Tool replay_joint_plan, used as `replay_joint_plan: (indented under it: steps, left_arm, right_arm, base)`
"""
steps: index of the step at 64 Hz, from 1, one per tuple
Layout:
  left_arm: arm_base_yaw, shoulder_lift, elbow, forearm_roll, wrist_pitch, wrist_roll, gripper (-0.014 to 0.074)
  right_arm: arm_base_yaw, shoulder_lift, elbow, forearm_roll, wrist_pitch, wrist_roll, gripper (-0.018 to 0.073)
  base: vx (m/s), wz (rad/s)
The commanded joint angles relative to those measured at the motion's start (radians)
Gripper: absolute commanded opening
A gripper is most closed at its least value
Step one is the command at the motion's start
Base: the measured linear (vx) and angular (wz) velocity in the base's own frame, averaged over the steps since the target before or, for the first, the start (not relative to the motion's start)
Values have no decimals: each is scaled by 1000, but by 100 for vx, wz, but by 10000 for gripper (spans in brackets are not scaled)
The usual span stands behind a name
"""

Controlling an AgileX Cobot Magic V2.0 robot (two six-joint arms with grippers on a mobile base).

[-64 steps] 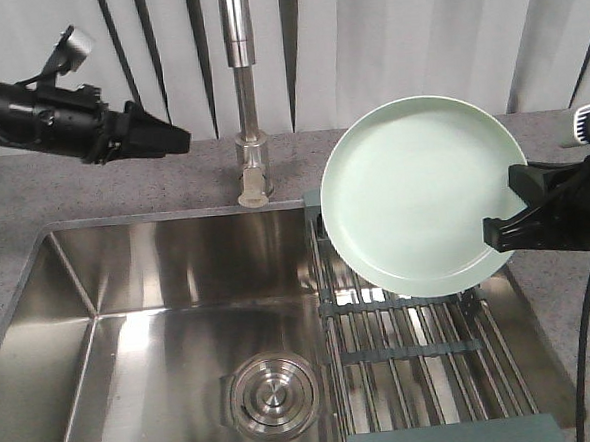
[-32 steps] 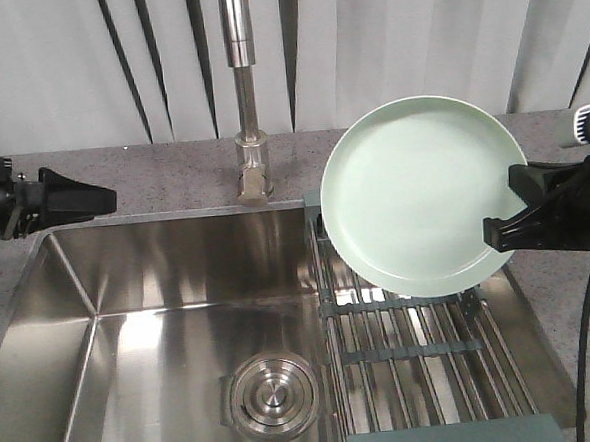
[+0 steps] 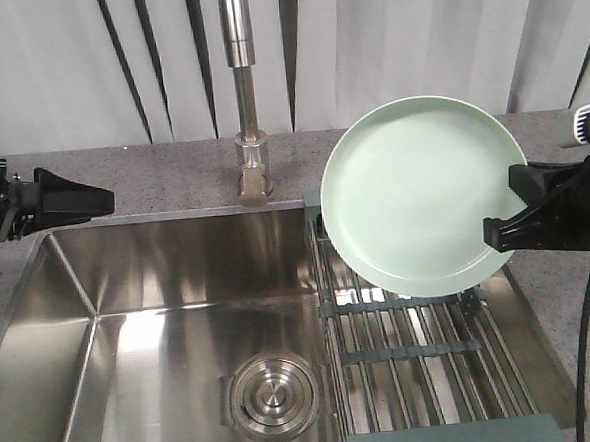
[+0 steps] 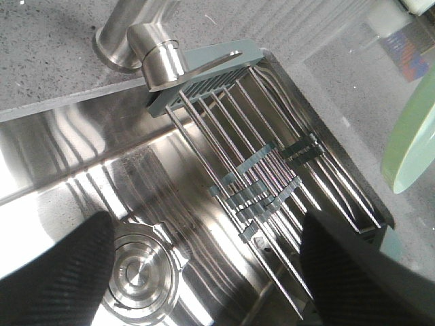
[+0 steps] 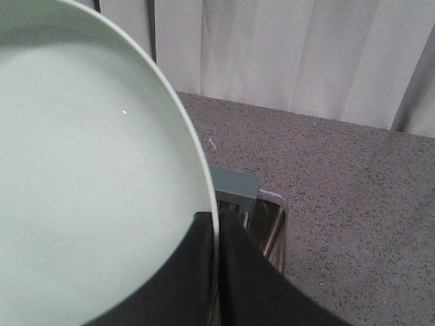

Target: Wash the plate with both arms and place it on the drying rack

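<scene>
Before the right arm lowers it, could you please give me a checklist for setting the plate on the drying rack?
1. The right gripper pinches the plate rim from both sides: ok.
2. The plate is held over the drying rack: ok.
3. Whether the plate's bottom edge touches the drying rack: cannot tell.
4. The drying rack carries nothing else: ok.
5. The left gripper is open, empty, off at the left edge of the sink: ok.
6. The faucet stands apart from the plate: ok.

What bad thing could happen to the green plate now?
The round pale mint-green plate is pinched only at its rim by the right black claw, so it could slip and drop onto the steel-rod drying rack. The left black claw is far off and open, so it can't help.
</scene>
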Motion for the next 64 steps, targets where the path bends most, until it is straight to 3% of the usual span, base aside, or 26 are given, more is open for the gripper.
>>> replay_joint_plan:
  steps: [1, 51, 64]
  left_arm:
    - [1, -45, -19, -65, 54, -6, 536]
    - [1, -45, -19, -65, 54, -6, 536]
    - [1, -45, -19, -66, 54, -6, 536]
  right_arm:
    - [-5, -19, -28, 0, -80, 0, -10]
    - [-5, -12, -40, 19, -61, 17, -10]
    - [-5, 109, -237, 19, 236, 5, -10]
  base:
    - [0, 0]
    - [0, 0]
    - [0, 0]
